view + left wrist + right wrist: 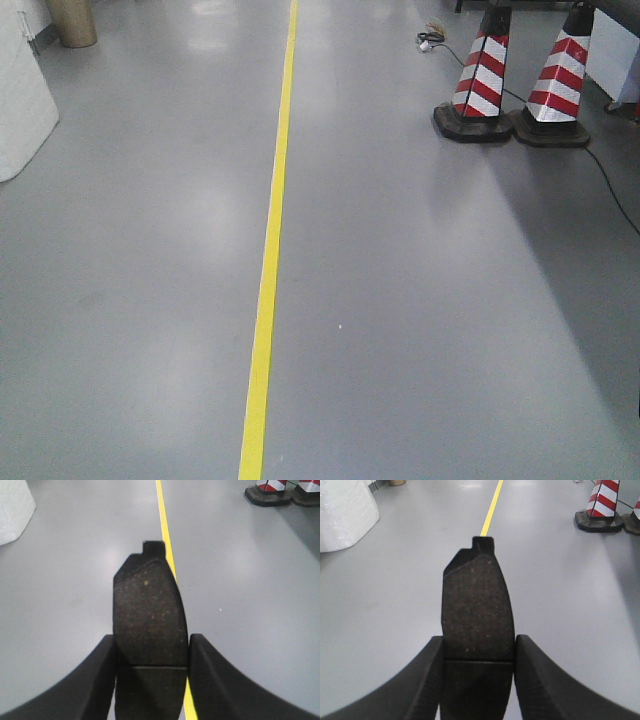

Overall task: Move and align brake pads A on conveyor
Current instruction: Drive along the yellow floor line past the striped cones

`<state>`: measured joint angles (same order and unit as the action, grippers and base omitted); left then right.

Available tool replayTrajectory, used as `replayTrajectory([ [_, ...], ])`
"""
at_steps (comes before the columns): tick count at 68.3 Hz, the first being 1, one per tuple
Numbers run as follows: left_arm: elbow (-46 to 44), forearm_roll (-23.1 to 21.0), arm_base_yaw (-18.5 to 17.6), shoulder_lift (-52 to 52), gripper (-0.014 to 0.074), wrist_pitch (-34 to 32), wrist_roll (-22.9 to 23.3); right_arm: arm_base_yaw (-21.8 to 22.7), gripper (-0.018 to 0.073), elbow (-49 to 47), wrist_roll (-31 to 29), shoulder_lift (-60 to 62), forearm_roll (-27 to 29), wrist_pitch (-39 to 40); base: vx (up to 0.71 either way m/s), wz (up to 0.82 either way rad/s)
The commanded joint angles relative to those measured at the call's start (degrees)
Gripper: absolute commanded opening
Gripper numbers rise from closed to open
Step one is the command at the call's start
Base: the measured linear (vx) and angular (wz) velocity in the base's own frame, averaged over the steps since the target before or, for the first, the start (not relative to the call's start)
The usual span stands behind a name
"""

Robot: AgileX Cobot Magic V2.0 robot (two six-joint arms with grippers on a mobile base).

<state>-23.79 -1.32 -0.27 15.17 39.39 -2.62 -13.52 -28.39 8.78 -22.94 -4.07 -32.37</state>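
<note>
A dark grey-brown brake pad [149, 615] with a centre groove and a small end tab sticks out forward from my left gripper [152, 645], whose two black fingers are shut on its sides. My right gripper [478, 647] is likewise shut on a second brake pad [477, 610] of the same shape. Both pads hang above the grey floor. The conveyor is out of view in every frame. Neither gripper shows in the front view.
Grey glossy floor with a yellow line [270, 260] running away from me. Two red-and-white striped cones [483, 80] [556, 85] on black bases stand at the far right, a black cable [610, 190] trailing past them. A white foam block [22, 95] sits at the far left.
</note>
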Motion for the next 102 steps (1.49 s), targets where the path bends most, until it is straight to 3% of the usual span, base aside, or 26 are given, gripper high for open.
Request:
replayTrajectory([
  [1, -1.59, -0.35, -0.26, 0.39, -0.0006, -5.12, 0.21, 0.22, -0.0004, -1.70, -0.30, -0.34, -0.62, 5.43, 0.68, -0.03],
  [102, -1.59, -0.35, -0.26, 0.40, -0.0006, -5.09, 0.21, 0.22, -0.0004, -1.70, -0.30, -0.34, -0.62, 5.43, 0.73, -0.04],
])
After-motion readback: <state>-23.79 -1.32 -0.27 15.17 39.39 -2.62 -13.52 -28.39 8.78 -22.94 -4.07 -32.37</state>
